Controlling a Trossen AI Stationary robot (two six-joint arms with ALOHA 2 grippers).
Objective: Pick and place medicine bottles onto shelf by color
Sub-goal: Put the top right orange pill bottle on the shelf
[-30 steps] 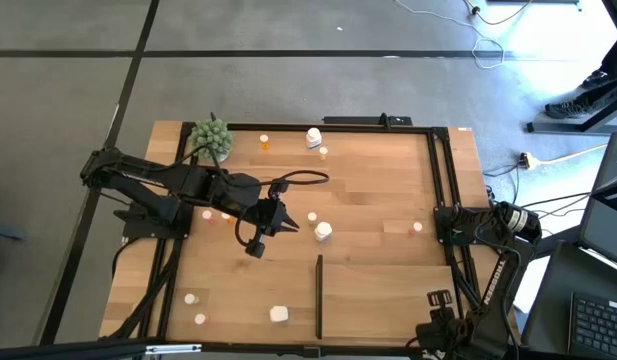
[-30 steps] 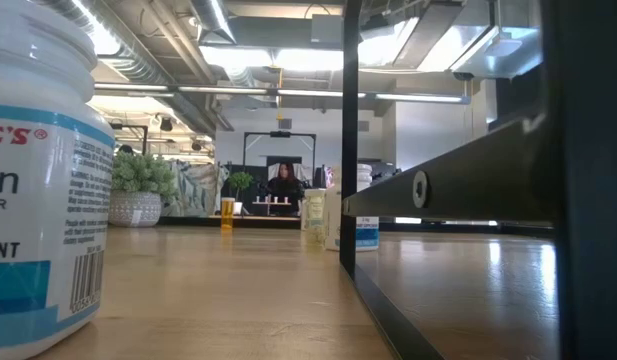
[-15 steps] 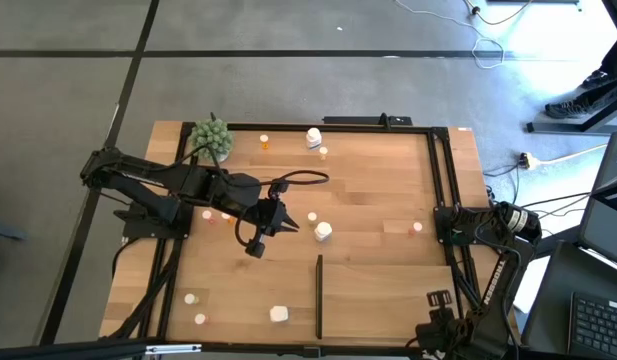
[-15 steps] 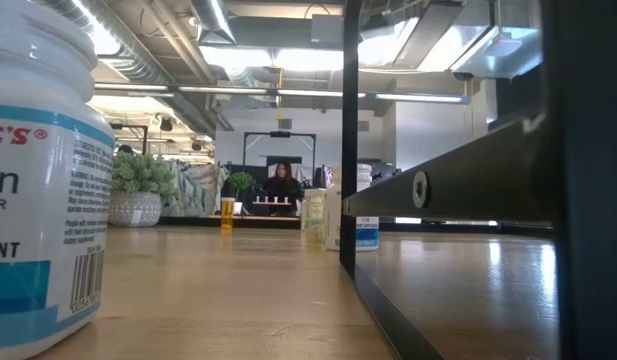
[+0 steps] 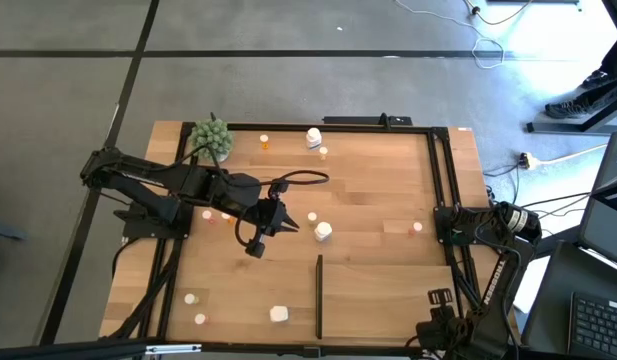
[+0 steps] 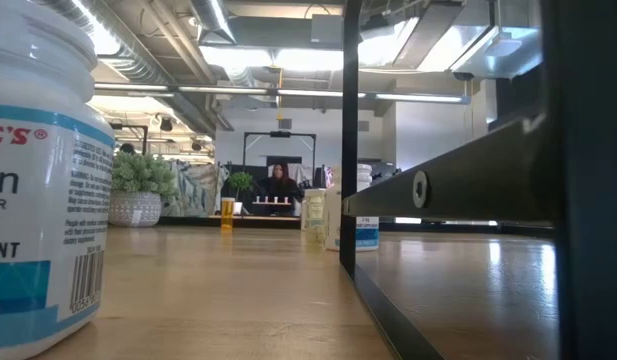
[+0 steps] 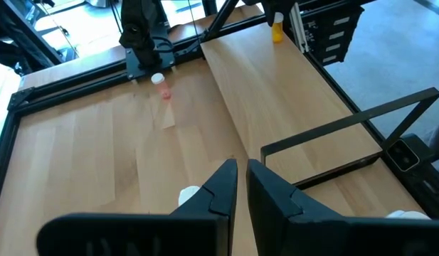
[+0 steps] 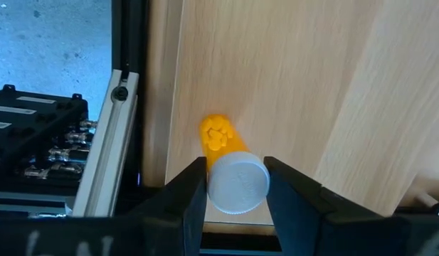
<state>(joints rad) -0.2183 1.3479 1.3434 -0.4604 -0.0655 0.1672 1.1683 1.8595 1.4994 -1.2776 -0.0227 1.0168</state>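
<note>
Nothing on the bench (image 5: 368,180) has moved since the earlier frame; both arms sit as before. Left gripper (image 5: 286,226) hovers mid-bench w/ fingers (image 7: 220,188) pressed together, near a white bottle (image 5: 322,231). Right gripper (image 8: 237,186), at the bench's right edge, pinches an orange bottle (image 8: 230,167). Shelf (image 5: 319,295) stands at the near edge.

An open-plan lab: exposed ceiling ducts (image 6: 138,60), concrete floor (image 5: 288,90), loose cables (image 5: 488,45)
</note>
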